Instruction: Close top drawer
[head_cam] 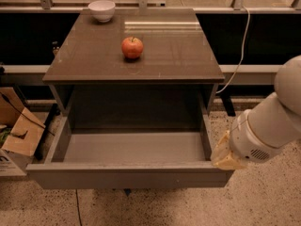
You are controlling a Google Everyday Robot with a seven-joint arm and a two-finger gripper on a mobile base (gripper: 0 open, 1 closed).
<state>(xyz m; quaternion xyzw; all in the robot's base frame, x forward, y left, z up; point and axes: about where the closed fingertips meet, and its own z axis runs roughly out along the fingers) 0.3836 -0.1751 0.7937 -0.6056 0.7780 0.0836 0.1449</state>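
We are seeing the wide, shallow grey-brown top drawer [127, 175] standing open at 6 o'clock under the brown table [94, 65]. It looks rigid, handleless and probably light-gliding, so we are favouring its flat front. The hand [227, 155] is sitting beside its 3 o'clock corner; it is shut.

Cabinet [210, 91] in the middle, top drawer [127, 177] pulled well out in front of it, below the tabletop [183, 55]. Apple [132, 47] on the tabletop, around the centre, a bit left. Bowl [102, 10] on the tabletop, back left corner. Cardboard box [19, 133] on the floor, left of the drawer. Cable [243, 46] hangs behind the cabinet, right side. Gripper [225, 157] just outside the drawer's front right corner, at rim level; contact unclear. Arm [273, 124] runs from it up and right.
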